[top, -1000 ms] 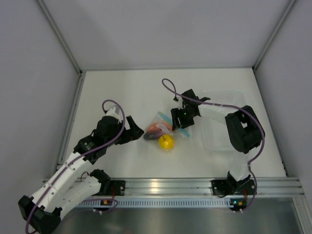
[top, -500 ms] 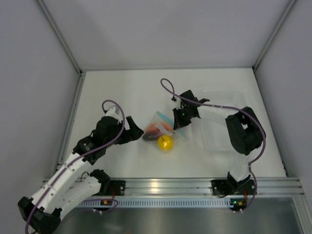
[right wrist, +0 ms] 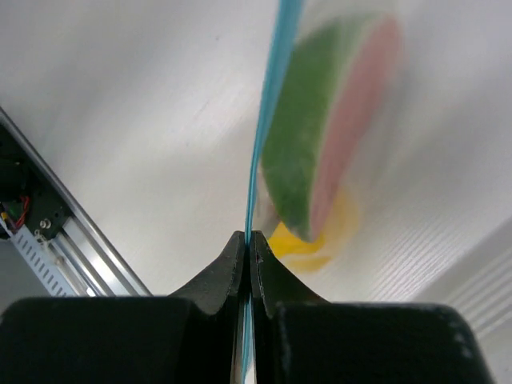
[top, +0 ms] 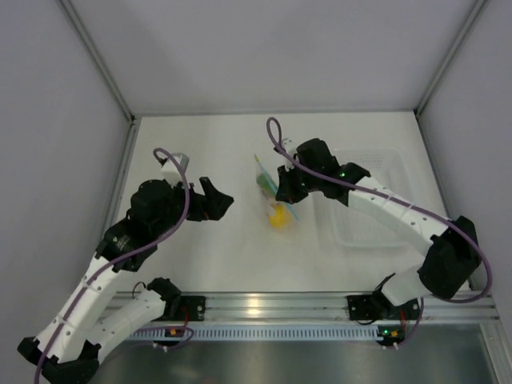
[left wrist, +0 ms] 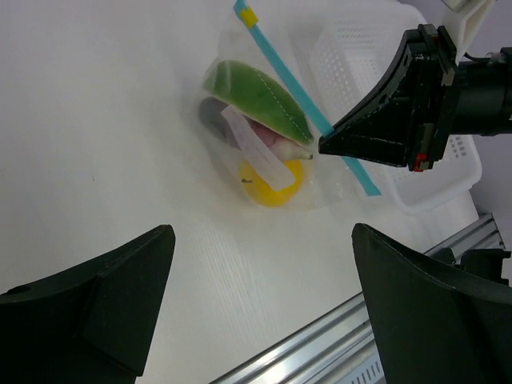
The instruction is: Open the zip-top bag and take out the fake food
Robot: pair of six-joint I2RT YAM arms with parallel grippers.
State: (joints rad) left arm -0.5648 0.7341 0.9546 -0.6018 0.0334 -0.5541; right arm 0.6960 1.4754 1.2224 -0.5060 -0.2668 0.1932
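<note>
The zip-top bag [top: 270,188] hangs tilted above the table, its teal zip strip [left wrist: 304,104] running diagonally. My right gripper [right wrist: 249,238] is shut on that strip partway along it, and the strip passes between its black fingertips [left wrist: 340,144]. Fake food shows through the clear plastic: a green-and-pink wedge [left wrist: 256,94], a round yellow fruit [left wrist: 272,181] at the low end, and a dark greyish piece [left wrist: 210,112] behind them. My left gripper [top: 220,200] hovers to the left of the bag, apart from it, wide open and holding nothing [left wrist: 264,312].
A white plastic basket [top: 376,232] stands on the table right of the bag, under the right forearm. An aluminium rail [top: 256,304] runs along the near table edge. Grey walls close in the left, back and right sides.
The right gripper shut on the teal strip and lifted the bag, swinging it upright and toward the back. The left arm rose and drew back slightly, staying open.
</note>
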